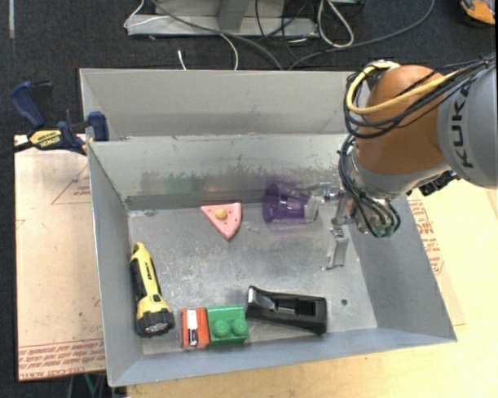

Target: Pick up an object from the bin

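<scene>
Over the right part of the bin floor, close to the right wall, the gripper hangs from the arm, which reaches in from the right and carries an orange cover with looped cables; whether the gripper is released or clenched cannot be told. Just to its left, at the foot of the back wall, a clear purple cup lies on its side: it is the thing nearest the gripper, and the two are touching or nearly so. Left of the cup, and near it, rests a pink wedge with a yellow spot on top. Along the left wall lies a yellow torch, its black head toward the front. By the front wall a green brick lies just beside the torch head, with an orange and white block touching its left side; right of the brick, touching or nearly so, is a black tool shaped like a stapler. This front row lies well apart from the gripper
</scene>
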